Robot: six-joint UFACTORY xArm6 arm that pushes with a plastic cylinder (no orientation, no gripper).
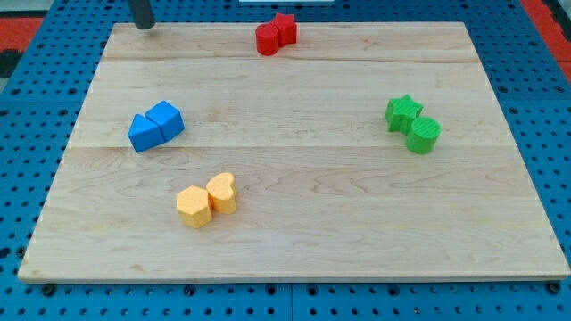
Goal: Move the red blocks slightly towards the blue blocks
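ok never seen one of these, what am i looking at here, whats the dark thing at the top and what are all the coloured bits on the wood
This is a single camera picture looking down at a slant on a wooden board that rests on a blue perforated base. The dark thing at the view's top left is the rod of a robot arm; it has no gripper, so nothing is held. Its lower end, my tip, only pushes blocks along the board.

The blocks sit in four pairs, each pair touching: a red cylinder and red star at the top middle, two blue blocks at the left, a green star and green cylinder at the right, and a yellow hexagon and yellow heart towards the bottom.

My tip stands at the board's top edge, left of the red pair and touching no block.
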